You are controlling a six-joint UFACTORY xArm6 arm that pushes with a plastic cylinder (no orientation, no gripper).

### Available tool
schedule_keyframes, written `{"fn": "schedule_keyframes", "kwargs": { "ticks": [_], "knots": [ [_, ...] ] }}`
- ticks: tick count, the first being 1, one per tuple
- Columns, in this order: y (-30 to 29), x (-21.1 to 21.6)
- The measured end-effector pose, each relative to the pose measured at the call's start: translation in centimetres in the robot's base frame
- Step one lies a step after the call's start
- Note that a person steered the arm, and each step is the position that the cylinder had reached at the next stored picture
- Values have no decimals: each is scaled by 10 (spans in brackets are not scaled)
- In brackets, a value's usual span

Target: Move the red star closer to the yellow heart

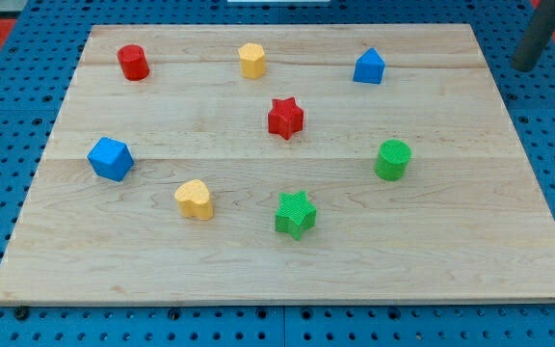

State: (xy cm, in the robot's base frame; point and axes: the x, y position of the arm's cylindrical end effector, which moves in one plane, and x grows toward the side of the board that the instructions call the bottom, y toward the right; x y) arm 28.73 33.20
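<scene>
The red star (285,118) lies on the wooden board (451,270), a little above the middle. The yellow heart (195,200) lies below and to the left of it, with bare wood between them. My tip (526,66) is at the view's top right, just off the board's right edge, far from both blocks and touching none.
A red cylinder (133,62), a yellow hexagon (251,60) and a blue triangle block (368,66) line the top. A blue cube (110,159) is at the left, a green star (296,214) right of the heart, and a green cylinder (392,159) at the right.
</scene>
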Motion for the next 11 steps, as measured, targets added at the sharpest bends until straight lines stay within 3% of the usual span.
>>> {"fn": "schedule_keyframes", "kwargs": {
  "ticks": [3, 4, 5, 7, 9, 10, 11],
  "knots": [
    [-49, 22],
    [-106, 64],
    [-207, 64],
    [-332, 85],
    [-343, 87],
    [-387, 111],
    [-386, 116]
  ]
}}
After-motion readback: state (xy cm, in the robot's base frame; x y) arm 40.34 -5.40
